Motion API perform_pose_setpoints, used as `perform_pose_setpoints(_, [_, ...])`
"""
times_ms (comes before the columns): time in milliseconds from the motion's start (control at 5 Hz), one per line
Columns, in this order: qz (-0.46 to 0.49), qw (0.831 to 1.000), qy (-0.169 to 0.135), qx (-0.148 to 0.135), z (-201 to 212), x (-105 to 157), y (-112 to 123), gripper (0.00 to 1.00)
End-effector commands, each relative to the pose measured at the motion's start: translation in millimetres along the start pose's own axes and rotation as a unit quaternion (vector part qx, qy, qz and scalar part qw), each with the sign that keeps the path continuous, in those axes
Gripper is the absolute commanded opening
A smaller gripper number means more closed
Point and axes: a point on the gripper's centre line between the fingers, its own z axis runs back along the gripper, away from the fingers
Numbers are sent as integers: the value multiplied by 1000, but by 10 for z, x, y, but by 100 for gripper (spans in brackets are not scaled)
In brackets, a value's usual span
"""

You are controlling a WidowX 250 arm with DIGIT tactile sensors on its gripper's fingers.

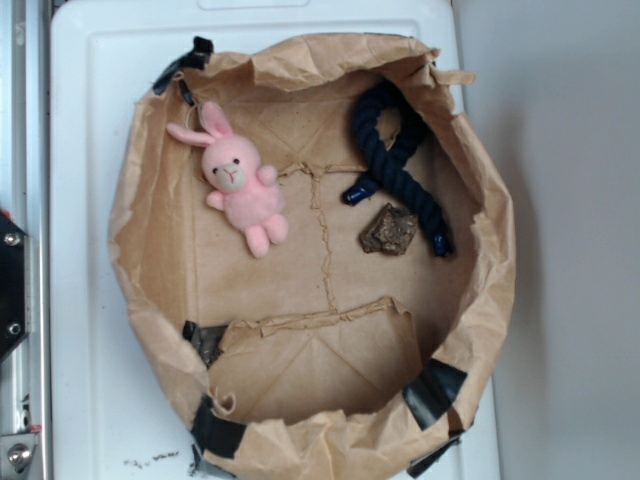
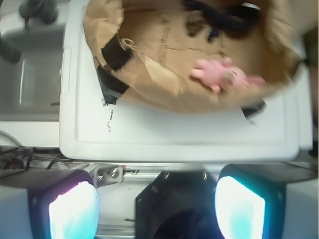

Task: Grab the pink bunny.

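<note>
In the left half of the paper bag (image 1: pixel 150 250), the pink bunny (image 1: pixel 240 185) lies flat, well apart from the dark blue rope (image 1: pixel 385 150) and brown lump (image 1: pixel 388 230). The gripper (image 2: pixel 157 206), fingers spread, should descend centred over its body.
</note>
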Motion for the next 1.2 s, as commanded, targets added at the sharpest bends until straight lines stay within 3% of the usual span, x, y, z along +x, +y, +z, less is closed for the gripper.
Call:
perform_pose_setpoints(0, [5, 1000, -20, -6, 104, 35, 22, 100])
perform_pose_setpoints(200, [56, 998, -3, -23, -6, 234, 177, 100])
perform_pose_setpoints(400, [138, 990, -1, -9, -119, 503, 321, 100])
perform_pose_setpoints(600, [160, 987, 12, -13, -217, 793, 399, 100])
perform_pose_setpoints(800, [155, 988, 8, -17, -320, 1089, 511, 100])
perform_pose_setpoints(1000, [31, 999, 1, -12, -414, 1376, 455, 100])
